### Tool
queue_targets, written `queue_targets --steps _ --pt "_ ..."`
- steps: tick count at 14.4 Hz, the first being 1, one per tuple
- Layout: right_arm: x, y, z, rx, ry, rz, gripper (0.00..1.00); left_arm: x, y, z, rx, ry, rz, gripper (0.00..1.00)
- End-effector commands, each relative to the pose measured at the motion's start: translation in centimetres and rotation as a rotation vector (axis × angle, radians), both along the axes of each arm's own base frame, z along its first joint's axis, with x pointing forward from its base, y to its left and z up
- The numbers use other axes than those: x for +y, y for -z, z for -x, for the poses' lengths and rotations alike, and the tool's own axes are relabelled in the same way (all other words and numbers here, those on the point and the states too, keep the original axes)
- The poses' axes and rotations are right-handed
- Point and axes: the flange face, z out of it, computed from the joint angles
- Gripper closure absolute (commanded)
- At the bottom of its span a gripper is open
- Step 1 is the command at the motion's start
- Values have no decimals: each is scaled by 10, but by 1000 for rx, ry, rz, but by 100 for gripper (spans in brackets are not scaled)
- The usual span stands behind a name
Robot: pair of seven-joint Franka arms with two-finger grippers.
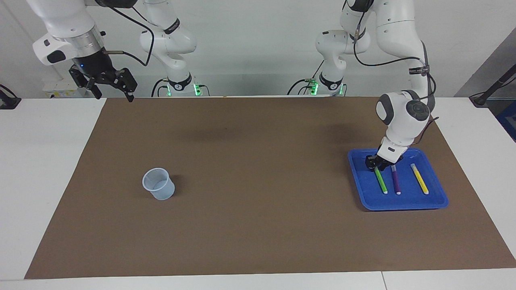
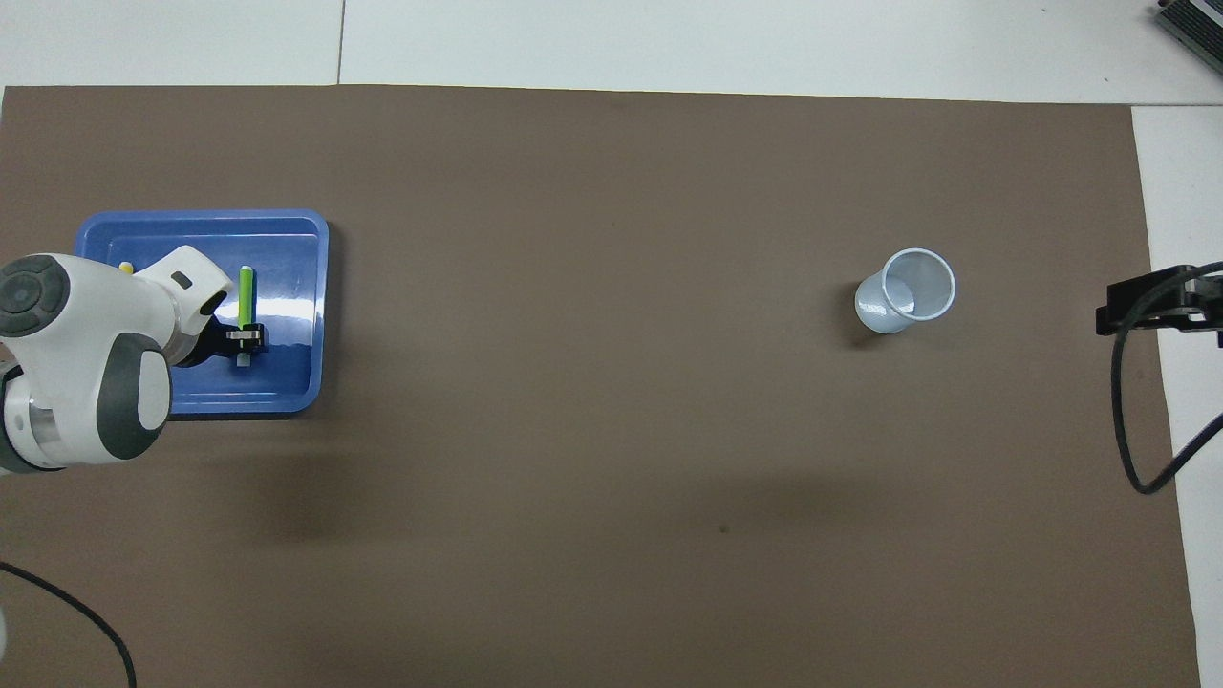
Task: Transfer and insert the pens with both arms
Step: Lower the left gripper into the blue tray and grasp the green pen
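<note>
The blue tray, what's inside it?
Three pens lie in the blue tray: green pen, purple pen, yellow pen. The left end effector covers the green pen's end nearest the robots.

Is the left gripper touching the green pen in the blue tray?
Not yet: in the overhead view the left gripper has its fingers closing around the green pen.
</note>
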Motion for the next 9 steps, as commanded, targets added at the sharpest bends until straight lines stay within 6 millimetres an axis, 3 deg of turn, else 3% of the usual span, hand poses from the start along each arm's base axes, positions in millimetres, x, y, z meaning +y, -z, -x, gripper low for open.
queue_targets --steps 1,4,9 --pt "-5 0 6 -19 -14 0 0 -8 10 4 13 16 7 75" --pt "-5 1 6 -18 -15 0 0 -10 8 2 9 17 7 98" --pt "-5 1 6 -18 -14 0 0 -13 -3 1 21 21 12 100"
